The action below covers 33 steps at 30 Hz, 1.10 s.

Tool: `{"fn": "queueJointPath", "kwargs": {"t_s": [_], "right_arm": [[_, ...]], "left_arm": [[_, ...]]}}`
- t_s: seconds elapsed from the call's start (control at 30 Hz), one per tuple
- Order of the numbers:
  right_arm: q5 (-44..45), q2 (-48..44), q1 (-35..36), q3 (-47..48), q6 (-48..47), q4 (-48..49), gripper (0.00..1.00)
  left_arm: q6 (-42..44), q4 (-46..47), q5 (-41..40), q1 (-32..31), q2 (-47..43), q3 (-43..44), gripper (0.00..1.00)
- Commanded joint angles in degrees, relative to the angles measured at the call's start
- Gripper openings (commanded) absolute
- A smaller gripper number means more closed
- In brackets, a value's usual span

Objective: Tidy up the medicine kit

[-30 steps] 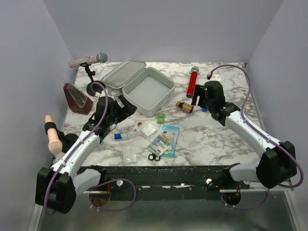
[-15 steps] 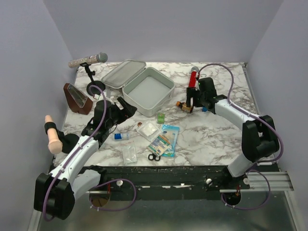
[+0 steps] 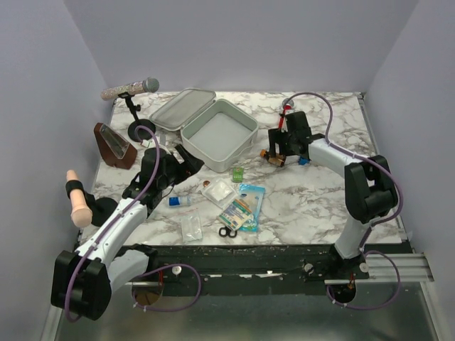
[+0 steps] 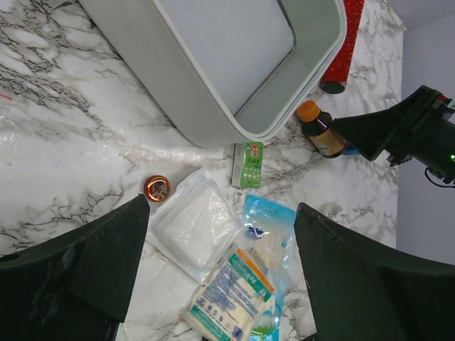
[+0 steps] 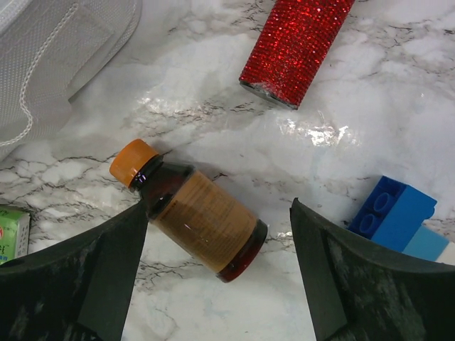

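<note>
Straddling amber bottle [image 5: 202,220] beside medicine kit [image 3: 243,149] with right end effector [image 5: 217,204] spread wide, presumably for grasping.

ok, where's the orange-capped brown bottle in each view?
Top external: brown bottle, right of centre.
Left wrist: upper right, off the corner of the medicine kit.
Right wrist: centre, lying on its side.
Shared landmark: the kit, toward the bottle's cap in every view.
</note>
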Motion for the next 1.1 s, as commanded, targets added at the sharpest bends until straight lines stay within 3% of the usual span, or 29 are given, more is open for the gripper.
{"fn": "queueJointPath", "kwargs": {"t_s": [0.0,0.43,0.73,1.07], "right_arm": [[-1.5,2.8,1.1,3.0,-0.9,-3.9,0.89],[-5.3,1.3,4.3,1.5,3.2,-8.9,0.84],[0.4,4.0,4.8,4.0,3.1,-11.8,0.81],[-0.3,5.0,4.8,4.0,3.7,-11.6,0.60]], "left_arm": [[0.2,0.7,1.9,0.0,0.6,0.9,0.93],[0.0,1.6,2.5,-0.1,0.5,0.1,0.93],[-0.5,2.1,2.8,-0.1,1.6,0.2,0.93],[-0.1,0.9,1.7,-0.1,1.0,0.6,0.93]]}}
